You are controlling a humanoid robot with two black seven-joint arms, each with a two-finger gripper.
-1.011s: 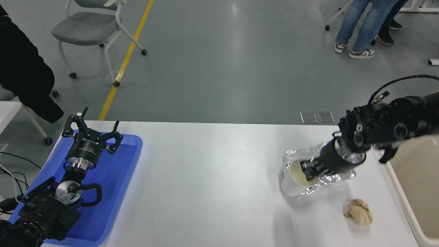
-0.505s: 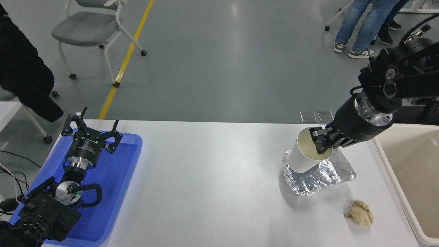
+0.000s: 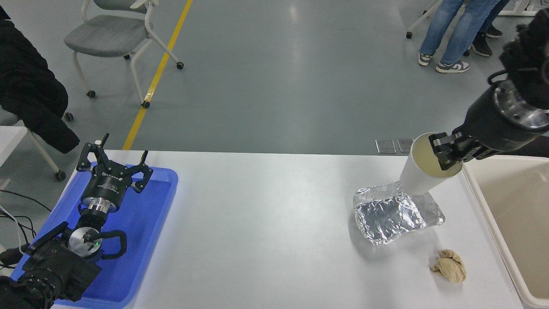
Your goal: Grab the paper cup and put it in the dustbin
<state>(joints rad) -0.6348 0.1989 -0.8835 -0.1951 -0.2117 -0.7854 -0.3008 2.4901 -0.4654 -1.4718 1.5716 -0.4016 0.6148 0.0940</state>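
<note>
Right now your right gripper (image 3: 446,156) has its jaws pinched on the paper cup (image 3: 422,171) rim, cup tilted over the foil tray (image 3: 394,214). Thin hold; swing fast toward the dustbin (image 3: 510,214) and it may drop short.

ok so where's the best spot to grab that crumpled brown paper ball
Take the crumpled brown paper ball across its middle, coming straight down from above. It lies alone on the white table, apart from the foil tray and the dustbin, so an end effector has room on both sides.
</note>
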